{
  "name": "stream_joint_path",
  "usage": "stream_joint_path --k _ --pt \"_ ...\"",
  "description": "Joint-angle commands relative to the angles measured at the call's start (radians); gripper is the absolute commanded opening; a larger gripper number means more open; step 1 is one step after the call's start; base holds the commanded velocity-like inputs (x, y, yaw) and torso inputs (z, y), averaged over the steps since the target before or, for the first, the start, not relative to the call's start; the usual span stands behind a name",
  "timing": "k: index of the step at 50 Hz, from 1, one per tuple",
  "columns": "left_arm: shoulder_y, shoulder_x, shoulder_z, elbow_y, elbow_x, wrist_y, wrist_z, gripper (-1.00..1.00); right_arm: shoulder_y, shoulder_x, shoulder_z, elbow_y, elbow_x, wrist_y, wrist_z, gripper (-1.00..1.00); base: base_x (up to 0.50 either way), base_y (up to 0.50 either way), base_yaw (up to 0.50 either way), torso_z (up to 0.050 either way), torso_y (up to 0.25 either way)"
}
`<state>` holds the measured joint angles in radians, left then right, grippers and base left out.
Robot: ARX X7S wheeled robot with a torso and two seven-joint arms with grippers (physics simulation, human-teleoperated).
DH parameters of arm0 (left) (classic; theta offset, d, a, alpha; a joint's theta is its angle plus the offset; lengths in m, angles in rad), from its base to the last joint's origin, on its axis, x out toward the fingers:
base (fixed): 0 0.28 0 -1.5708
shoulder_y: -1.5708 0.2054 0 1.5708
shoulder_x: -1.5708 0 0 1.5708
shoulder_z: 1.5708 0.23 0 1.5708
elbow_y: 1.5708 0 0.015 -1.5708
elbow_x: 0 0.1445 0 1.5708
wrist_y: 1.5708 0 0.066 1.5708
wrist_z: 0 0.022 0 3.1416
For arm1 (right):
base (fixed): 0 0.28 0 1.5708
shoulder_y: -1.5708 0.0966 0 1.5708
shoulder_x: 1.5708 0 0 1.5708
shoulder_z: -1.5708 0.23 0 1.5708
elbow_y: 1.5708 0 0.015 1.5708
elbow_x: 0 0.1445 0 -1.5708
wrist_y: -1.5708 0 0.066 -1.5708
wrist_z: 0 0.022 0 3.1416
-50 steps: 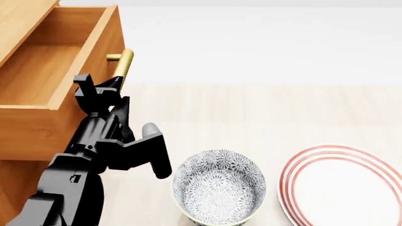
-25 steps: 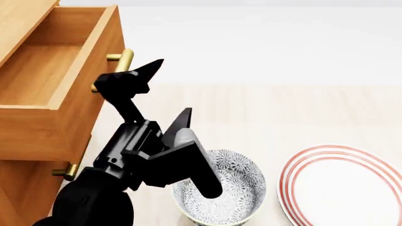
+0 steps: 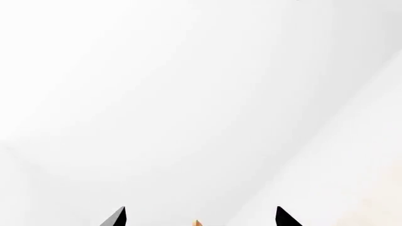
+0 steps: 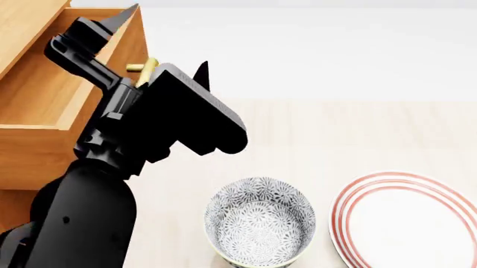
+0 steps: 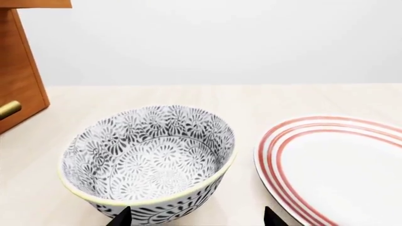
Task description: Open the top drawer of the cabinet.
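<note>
The cabinet (image 4: pixel 21 22) stands at the left of the head view. Its top drawer (image 4: pixel 37 84) is pulled far out, showing its pale wood inside, and its brass handle (image 4: pixel 145 70) peeks out beside my left arm. My left gripper (image 4: pixel 164 40) is raised over the drawer's front edge, open and holding nothing. In the left wrist view the left gripper (image 3: pixel 201 215) faces white background. My right gripper (image 5: pixel 196 217) is open, low on the near side of the patterned bowl (image 5: pixel 148 155), and is out of the head view. A cabinet corner (image 5: pixel 19 70) shows there.
A grey patterned bowl (image 4: pixel 260 223) sits on the pale wooden tabletop (image 4: pixel 313 134) in front of the robot. A white plate with red rings (image 4: pixel 410 223) lies to its right. A lower drawer's brass handle (image 5: pixel 9 109) shows in the right wrist view.
My left arm has lifted away from the top drawer's handle and swung up over the drawer's front edge, gripper open. The drawer stays pulled out.
</note>
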<state>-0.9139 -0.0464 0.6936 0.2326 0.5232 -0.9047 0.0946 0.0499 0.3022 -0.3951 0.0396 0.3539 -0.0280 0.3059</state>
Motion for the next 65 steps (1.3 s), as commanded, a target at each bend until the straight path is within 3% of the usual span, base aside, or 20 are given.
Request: stream_joint_path --k 1,13,48,65 --pt "-0.086 0.013 -0.078 -0.002 -0.047 -0.049 -0.012 1.00 -0.001 -0.015 0.014 -0.001 -0.016 0.001 -0.021 1.00 0.00 0.00 0.00 0.000 0.000" --pt "-0.145 0.008 -0.155 -0.112 -0.124 -0.032 -0.044 1.00 0.000 -0.013 0.009 0.002 -0.015 -0.001 -0.020 1.00 0.00 0.00 0.00 0.000 0.000" --pt "-0.237 -0.048 -0.157 -0.462 -0.221 0.152 -0.113 1.00 0.005 -0.006 -0.001 0.001 -0.008 0.003 -0.013 1.00 0.00 0.00 0.00 0.000 0.000" --pt "-0.287 -0.025 -0.194 -0.601 -0.276 0.174 -0.142 1.00 0.009 -0.003 -0.003 0.002 -0.005 0.003 -0.008 1.00 0.00 0.00 0.00 0.000 0.000"
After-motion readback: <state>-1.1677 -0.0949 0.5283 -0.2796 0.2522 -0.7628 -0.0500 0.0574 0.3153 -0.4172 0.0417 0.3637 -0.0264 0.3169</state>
